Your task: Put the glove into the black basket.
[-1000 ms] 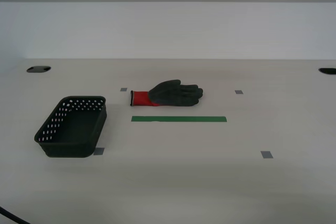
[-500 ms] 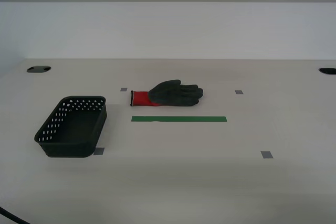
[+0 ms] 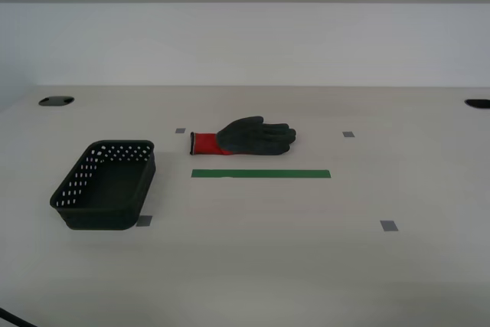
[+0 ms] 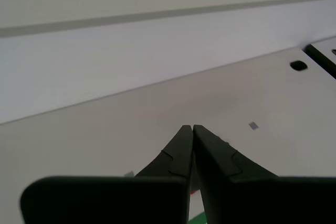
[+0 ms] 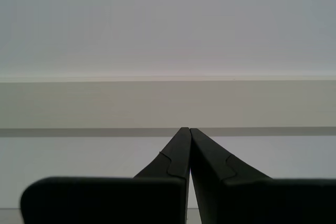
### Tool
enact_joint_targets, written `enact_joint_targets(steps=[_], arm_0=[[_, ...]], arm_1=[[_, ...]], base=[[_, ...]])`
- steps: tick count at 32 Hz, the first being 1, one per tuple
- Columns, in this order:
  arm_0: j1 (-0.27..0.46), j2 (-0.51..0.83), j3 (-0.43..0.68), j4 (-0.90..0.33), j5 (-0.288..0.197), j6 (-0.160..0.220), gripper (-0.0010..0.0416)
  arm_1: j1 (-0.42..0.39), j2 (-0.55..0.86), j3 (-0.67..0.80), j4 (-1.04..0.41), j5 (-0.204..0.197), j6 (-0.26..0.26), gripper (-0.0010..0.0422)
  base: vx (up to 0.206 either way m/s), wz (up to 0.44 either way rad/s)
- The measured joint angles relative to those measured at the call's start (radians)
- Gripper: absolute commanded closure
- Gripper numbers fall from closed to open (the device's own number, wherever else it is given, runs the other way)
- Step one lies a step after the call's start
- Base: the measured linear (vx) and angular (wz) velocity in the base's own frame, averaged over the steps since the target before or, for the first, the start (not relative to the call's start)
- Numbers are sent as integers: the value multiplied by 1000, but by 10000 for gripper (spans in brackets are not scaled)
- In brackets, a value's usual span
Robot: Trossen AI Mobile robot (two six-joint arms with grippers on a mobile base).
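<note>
The glove (image 3: 245, 138), dark grey with a red cuff, lies flat on the table at the middle of the exterior view, cuff toward that view's left. The black basket (image 3: 105, 184), perforated and empty, stands at that view's left front. Neither arm shows in the exterior view. My second gripper (image 4: 192, 128) is shut and empty, held above the table; a red sliver of the cuff (image 4: 192, 192) and a bit of green tape show beside its fingers. My first gripper (image 5: 188, 129) is shut and empty, pointing at the wall.
A green tape strip (image 3: 261, 174) lies just in front of the glove. Small grey tape squares (image 3: 389, 226) mark the table (image 3: 306, 266). Dark cable holes (image 3: 56, 101) sit at the far corners. A wall stands behind the table.
</note>
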Motion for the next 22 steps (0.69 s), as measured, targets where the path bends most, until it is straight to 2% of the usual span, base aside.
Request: enact_joint_targets(steps=[5,10,15,19,20,22], arm_0=[[0,0,0,0,0,0,405],[0,0,0,0,0,0,405],[0,0,0,0,0,0,405],[1,0,0,0,0,0,405],[0,0,0,0,0,0,405],[0,0,0,0,0,0,405]], arm_1=[[-118,166,77,-66,0,-61,412],[-212,335,184,-132,-5,-71,412],[-266,491,314,-198,-43,-72,412],[-285,620,434,-291,-47,-79,412],[-288,658,475,-354,-49,-91,412],[-290,700,524,-376,-49,-106,412]], base=[[0,0],[0,0],[0,0],[0,0],[0,0],[0,0]])
